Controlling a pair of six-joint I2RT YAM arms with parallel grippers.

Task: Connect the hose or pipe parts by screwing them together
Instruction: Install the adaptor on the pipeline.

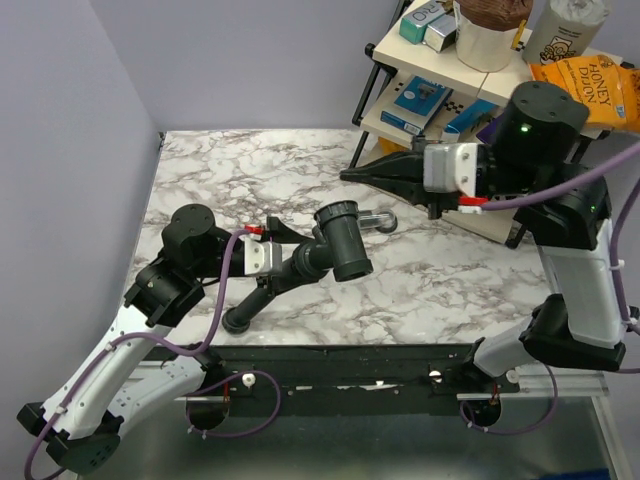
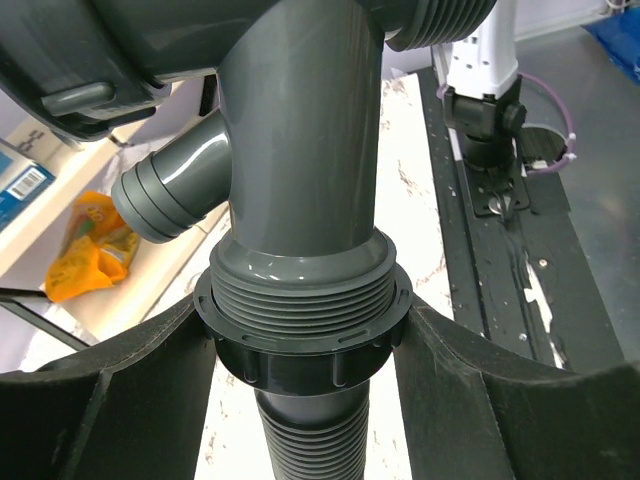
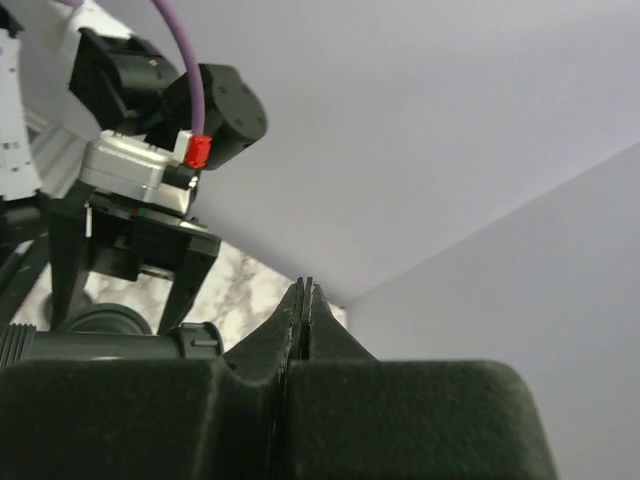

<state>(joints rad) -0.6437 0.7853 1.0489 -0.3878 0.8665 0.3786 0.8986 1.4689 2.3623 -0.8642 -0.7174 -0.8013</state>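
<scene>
Left fingers [image 2: 110, 410] astride black collar nut [image 2: 300, 355]

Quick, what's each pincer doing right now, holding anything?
Left pincer: closed on the collar nut.
Right pincer: shut, holding nothing.

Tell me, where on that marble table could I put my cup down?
Bare marble lies in the far left corner, and on the near right between the Y fitting and the right arm's base. Middle left is crowded: the left pincer grips the hose collar there.
</scene>
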